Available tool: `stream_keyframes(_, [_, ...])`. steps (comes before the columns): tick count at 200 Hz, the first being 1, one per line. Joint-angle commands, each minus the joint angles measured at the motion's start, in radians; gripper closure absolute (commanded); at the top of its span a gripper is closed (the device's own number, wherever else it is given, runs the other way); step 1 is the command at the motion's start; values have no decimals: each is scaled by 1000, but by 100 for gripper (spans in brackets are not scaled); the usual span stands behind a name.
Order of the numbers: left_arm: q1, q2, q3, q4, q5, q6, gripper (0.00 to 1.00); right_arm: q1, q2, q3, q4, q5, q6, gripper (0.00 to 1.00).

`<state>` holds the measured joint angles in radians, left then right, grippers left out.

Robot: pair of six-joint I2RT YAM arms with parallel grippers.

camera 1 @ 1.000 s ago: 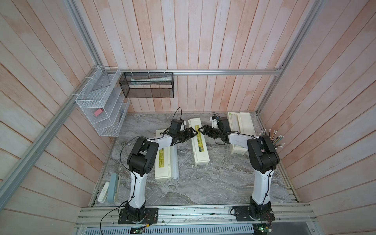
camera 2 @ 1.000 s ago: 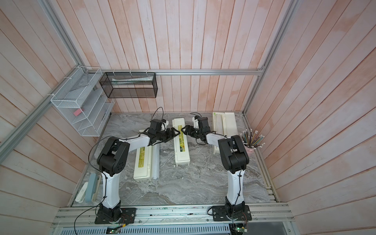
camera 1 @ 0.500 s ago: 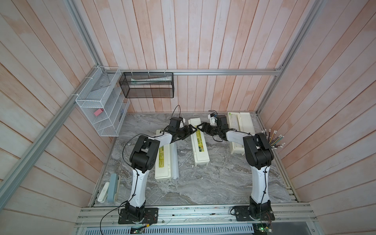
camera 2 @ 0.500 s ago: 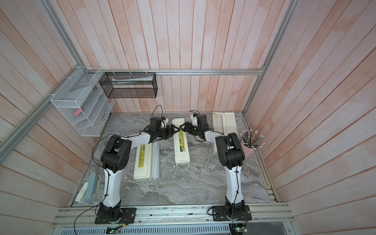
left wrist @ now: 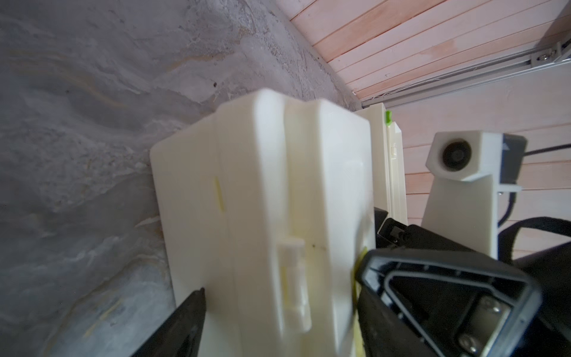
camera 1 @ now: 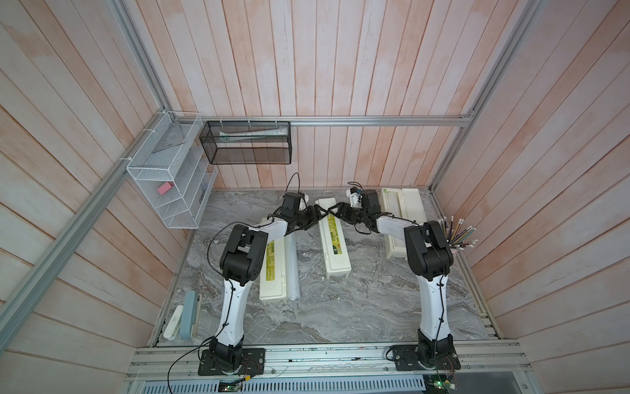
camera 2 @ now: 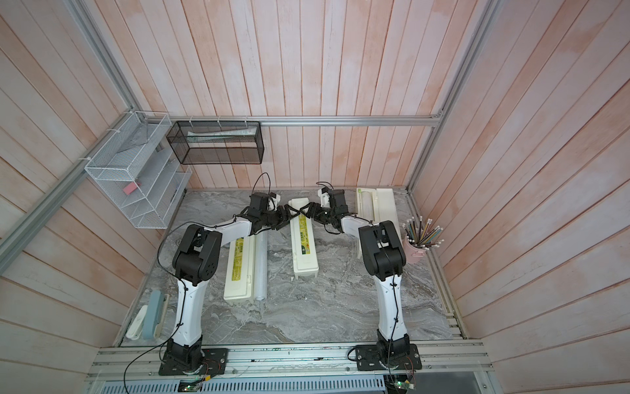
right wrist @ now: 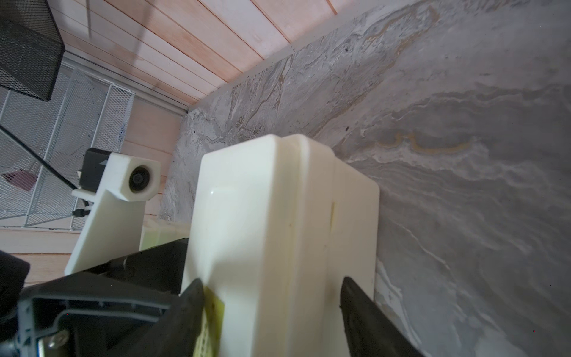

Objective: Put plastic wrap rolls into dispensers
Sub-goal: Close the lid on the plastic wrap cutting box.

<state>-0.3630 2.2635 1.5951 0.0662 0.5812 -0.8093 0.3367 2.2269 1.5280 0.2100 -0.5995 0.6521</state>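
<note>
**Black jaws astride the middle box**

Both the left gripper and the right gripper straddled its far end, fingers spread at either side; whether they clamped it could not be told. A loose roll lay along the right side of the closed left box; the right box lay open.

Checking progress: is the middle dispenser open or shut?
Shut. The middle dispenser shows its labelled lid flat on top in both top views.
</note>
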Motion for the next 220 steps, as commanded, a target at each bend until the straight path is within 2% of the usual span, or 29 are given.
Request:
stream_keyframes(1, [0, 61, 39, -66, -4, 13, 23, -3, 54, 29, -71, -7, -8, 31])
stream_keyframes(106, [2, 116, 88, -73, 31, -4, 30, 1, 115, 108, -148, -23, -19, 38])
stream_keyframes(220, [9, 156, 91, -93, 48, -19, 36, 12, 117, 131, -211, 16, -58, 38])
